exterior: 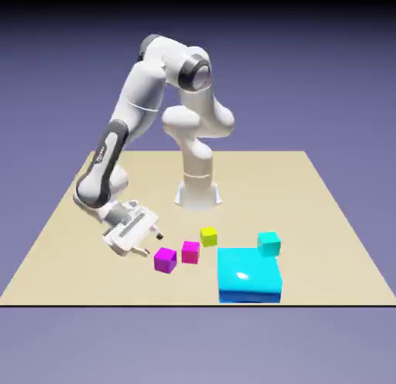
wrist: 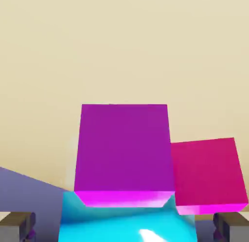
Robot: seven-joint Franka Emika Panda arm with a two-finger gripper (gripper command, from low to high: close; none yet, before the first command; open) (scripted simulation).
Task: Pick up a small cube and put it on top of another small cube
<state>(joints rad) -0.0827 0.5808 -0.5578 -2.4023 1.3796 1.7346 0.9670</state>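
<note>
The table [exterior: 325, 212] is tan and carries every block. The white arm [exterior: 131, 120] bends down toward the exterior view's left, its wrist tilted low over the table. The big cyan block [exterior: 249, 274] lies flat near the front edge, and in the hand view it fills the bottom middle.

The gripper [exterior: 153, 243] hangs tilted just beside the purplish cube [exterior: 165, 259], on that cube's left in the exterior view. Its jaws are spread wide and hold nothing. In the hand view the two grey fingertips [wrist: 17, 225] sit far apart at the bottom corners, and the purplish cube sits between them, further off, touching neither.

The purplish cube rests on the table, just beside the hot-pink cube [exterior: 190, 252]. Beyond them lie a yellow cube [exterior: 209, 236] and a small cyan cube [exterior: 268, 242].
</note>
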